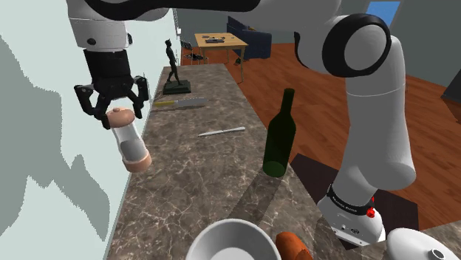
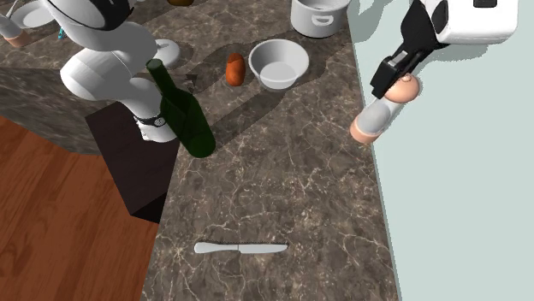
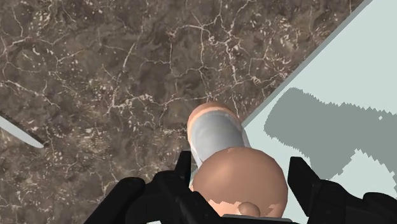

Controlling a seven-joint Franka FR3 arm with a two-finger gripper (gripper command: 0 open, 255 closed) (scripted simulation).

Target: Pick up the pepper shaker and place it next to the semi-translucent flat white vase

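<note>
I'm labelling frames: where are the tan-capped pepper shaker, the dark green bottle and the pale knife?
Tan-capped pepper shaker (image 1: pixel 130 142), shoulder view, grey middle section.
Dark green bottle (image 1: pixel 277 144), shoulder view, its body.
Pale knife (image 2: pixel 241 249), second exterior view, mid-length.

Dark marble counter (image 1: pixel 192 185): green bottle (image 1: pixel 279 137) upright, knife (image 1: pixel 222 132) flat, white bowl (image 1: pixel 214 236) one end, statuette (image 1: pixel 173 68) the other.

Pale green wall (image 1: pixel 37 29), brown marble counter (image 1: pixel 199 177), wooden floor (image 1: pixel 318 111)
</note>
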